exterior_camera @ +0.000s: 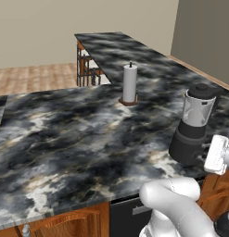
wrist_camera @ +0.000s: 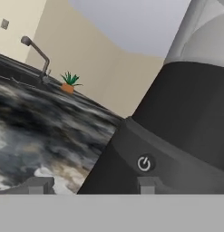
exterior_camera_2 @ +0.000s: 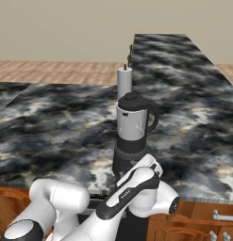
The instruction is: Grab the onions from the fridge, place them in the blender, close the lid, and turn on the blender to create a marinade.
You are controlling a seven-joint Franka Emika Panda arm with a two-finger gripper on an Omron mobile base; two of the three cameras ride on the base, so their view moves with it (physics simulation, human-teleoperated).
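The pincer [wrist_camera: 90,186] is pressing in close to the front of the blender [exterior_camera: 192,125], its 2 small finger tips [wrist_camera: 147,185] spread apart with nothing between them, the right 1 sitting just below the power button [wrist_camera: 144,163] on the dark base. From the left base camera the white hand is reaching in at the near right side of that base, touching or nearly touching it; which of the 2 I cannot tell.

The blender is standing upright on the marbled counter [exterior_camera: 65,139], near its front edge and toward the right. The lid [exterior_camera_2: 132,100] is already sitting on the clear jar's mouth, so closing looks done. Whether the onions are inside the jar is too hard to make out through the greyish wall. What seems left is the last step, pushing the button to start blending.

Farther back, the paper towel roll [exterior_camera: 130,83] is standing on its brown stand, well apart from the blender. Far off to the left in the hand camera, a tap [wrist_camera: 36,52] and a small potted plant [wrist_camera: 69,81] are showing against the beige wall
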